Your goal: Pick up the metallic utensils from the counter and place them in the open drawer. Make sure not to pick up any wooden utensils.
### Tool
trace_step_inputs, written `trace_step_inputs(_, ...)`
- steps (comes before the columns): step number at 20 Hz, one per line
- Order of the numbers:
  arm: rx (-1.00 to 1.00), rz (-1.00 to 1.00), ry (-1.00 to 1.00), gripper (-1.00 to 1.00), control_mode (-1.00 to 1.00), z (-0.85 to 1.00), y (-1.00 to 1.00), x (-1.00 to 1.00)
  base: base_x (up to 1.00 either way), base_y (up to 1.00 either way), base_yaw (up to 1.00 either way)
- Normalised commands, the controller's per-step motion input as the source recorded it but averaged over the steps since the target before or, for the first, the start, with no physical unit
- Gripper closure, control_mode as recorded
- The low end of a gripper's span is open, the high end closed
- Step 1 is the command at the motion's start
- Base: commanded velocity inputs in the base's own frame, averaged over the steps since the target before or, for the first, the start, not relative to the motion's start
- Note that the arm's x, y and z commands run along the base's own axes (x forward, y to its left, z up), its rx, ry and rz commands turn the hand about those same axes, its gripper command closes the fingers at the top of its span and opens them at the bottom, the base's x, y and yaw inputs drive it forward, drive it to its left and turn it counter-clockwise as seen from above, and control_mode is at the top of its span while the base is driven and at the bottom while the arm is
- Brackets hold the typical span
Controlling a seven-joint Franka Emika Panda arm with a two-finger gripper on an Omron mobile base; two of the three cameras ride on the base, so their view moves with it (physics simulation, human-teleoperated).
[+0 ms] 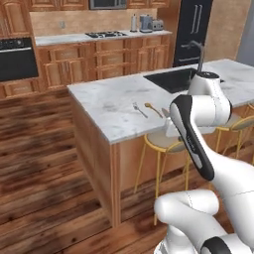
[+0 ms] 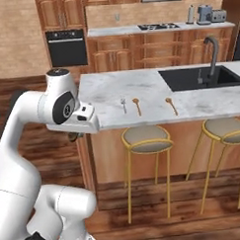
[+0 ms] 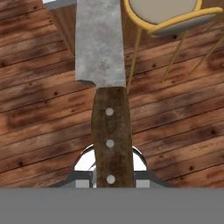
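The gripper (image 3: 111, 177) pinches the knife (image 3: 105, 65) by its handle, off the counter (image 2: 140, 89) over the floor, mid-carry. Next: find the drawer, probably beyond these views. The fork (image 2: 123, 103) waits between counter edge and spoons (image 2: 136, 104).

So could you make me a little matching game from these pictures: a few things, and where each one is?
Things:
1. knife
2. fork
3. wooden spoons
4. stool

Places:
A. under the counter's overhang
B. on the counter, right of the fork
C. held in the gripper, above the wooden floor
D. on the counter, leftmost utensil

Pairs: 1-C, 2-D, 3-B, 4-A
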Motion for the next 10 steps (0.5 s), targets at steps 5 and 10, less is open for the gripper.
trace_step_inputs(5,0.0,0.0,0.0,1.0,1.0,0.0,0.0,0.0,0.01,1.0,-0.32)
trace_step_inputs(10,0.0,0.0,0.0,1.0,1.0,0.0,0.0,0.0,0.14,1.0,-0.33)
